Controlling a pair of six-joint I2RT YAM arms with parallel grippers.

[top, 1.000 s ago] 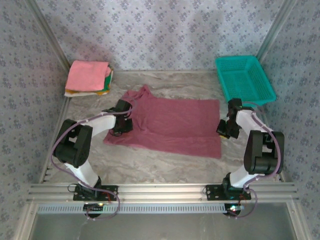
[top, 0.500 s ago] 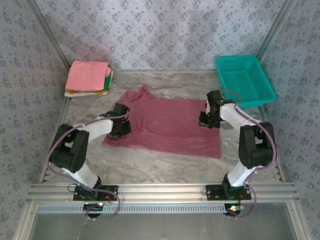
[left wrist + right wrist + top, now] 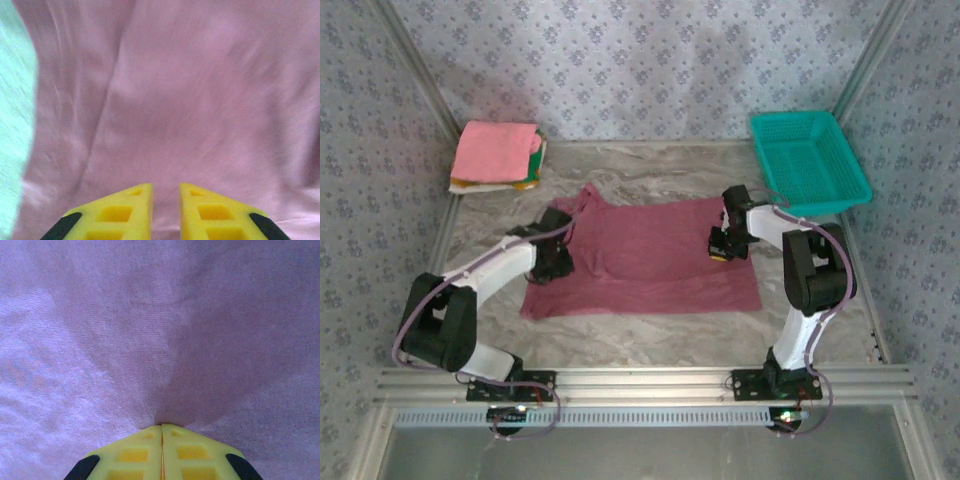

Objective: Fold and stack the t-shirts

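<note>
The maroon t-shirt [image 3: 640, 255] lies spread flat in the middle of the table, collar toward the far left. My left gripper [image 3: 552, 265] moves just above its left part; in the left wrist view its yellow fingers [image 3: 135, 210] stand slightly apart over the cloth [image 3: 190, 100], with nothing between them. My right gripper [image 3: 720, 245] sits on the shirt's right part. In the right wrist view its fingertips [image 3: 162, 426] meet, and the cloth [image 3: 125, 340] puckers toward them. A folded stack with a pink t-shirt [image 3: 498, 150] on top lies at the far left corner.
A teal mesh basket [image 3: 808, 158] stands at the far right corner. Patterned walls close in the table on three sides. Bare marbled tabletop [image 3: 640, 335] runs between the shirt and the arm bases.
My right gripper has swung left from beside the shirt's right edge onto the cloth. The left jaws have parted a little. The shirt's collar side has shifted slightly left.
</note>
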